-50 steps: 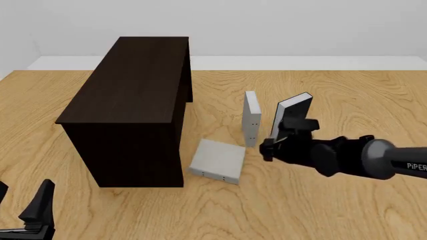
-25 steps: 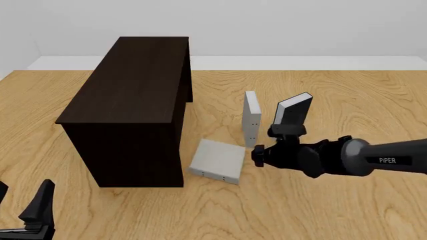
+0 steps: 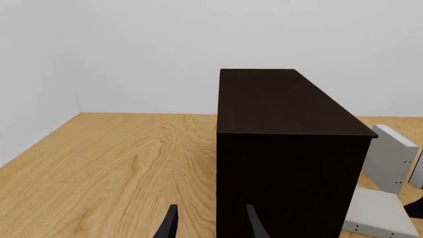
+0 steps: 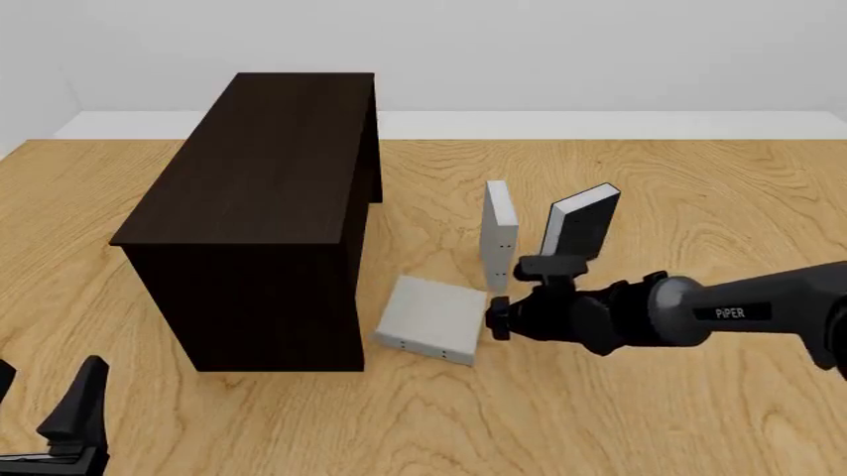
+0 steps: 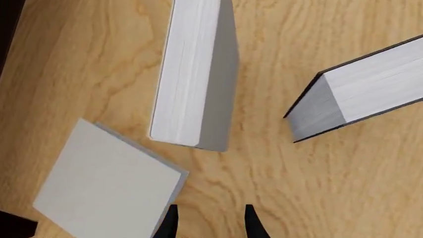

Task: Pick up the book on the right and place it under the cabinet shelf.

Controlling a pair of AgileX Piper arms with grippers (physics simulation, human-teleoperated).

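The right gripper reached low, fingers slightly spread and empty, just beside the flat grey book. The book stood upright beyond it, right of the cabinet shelf. The left gripper idled spread

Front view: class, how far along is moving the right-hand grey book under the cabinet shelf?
Done: nothing; the upright grey book stands on the table, outside the cabinet. In hand: the right gripper hovers open beside it, holding nothing. Left: grasp, lift, place it under the shelf.
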